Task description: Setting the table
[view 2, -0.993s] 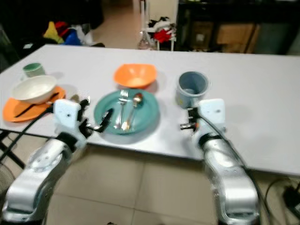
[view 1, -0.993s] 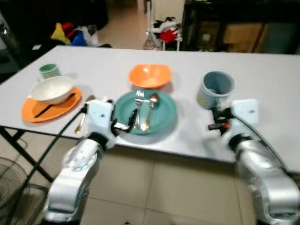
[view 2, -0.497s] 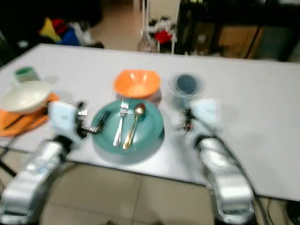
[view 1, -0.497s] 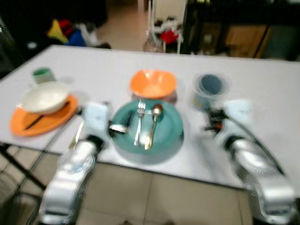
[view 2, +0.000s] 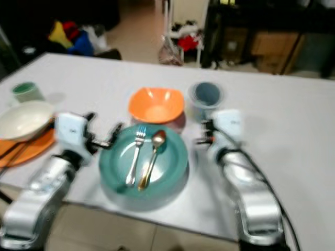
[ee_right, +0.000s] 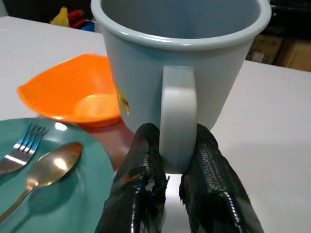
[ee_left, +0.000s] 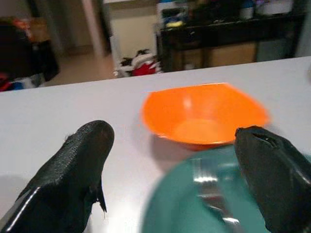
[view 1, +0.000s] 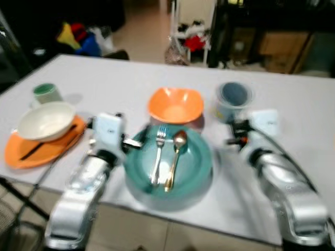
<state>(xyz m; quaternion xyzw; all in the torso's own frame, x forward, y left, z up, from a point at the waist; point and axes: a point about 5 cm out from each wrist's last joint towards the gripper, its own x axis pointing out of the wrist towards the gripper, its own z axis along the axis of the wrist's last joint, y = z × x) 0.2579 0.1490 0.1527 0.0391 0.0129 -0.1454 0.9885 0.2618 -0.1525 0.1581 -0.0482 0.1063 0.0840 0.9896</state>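
Observation:
A teal plate (view 1: pixel 193 172) near the table's front edge carries a silver fork (view 1: pixel 157 154) and a gold spoon (view 1: pixel 175 157) side by side. Behind it sits an orange bowl (view 1: pixel 175 104). A grey-blue mug (view 1: pixel 234 98) is to the bowl's right, held upright above the table. My right gripper (ee_right: pixel 176 141) is shut on the mug's handle (ee_right: pixel 178 102); this right gripper (view 1: pixel 234 137) sits just in front of the mug. My left gripper (view 1: pixel 133 142) hovers open at the plate's left rim, its fingers (ee_left: pixel 80 170) spread wide and pointing at the orange bowl (ee_left: pixel 204 114).
At the table's left an orange plate (view 1: pixel 23 154) holds a white bowl (view 1: pixel 46 119) and a black utensil (view 1: pixel 36 149); a green cup (view 1: pixel 44 93) stands behind it. The white table (view 1: pixel 293 94) has bare room on the right. Clutter and dark cabinets lie beyond.
The whole view has shifted as I came closer to the table, so plate and bowl look larger and nearer. Both grippers keep their places by the plate and the mug.

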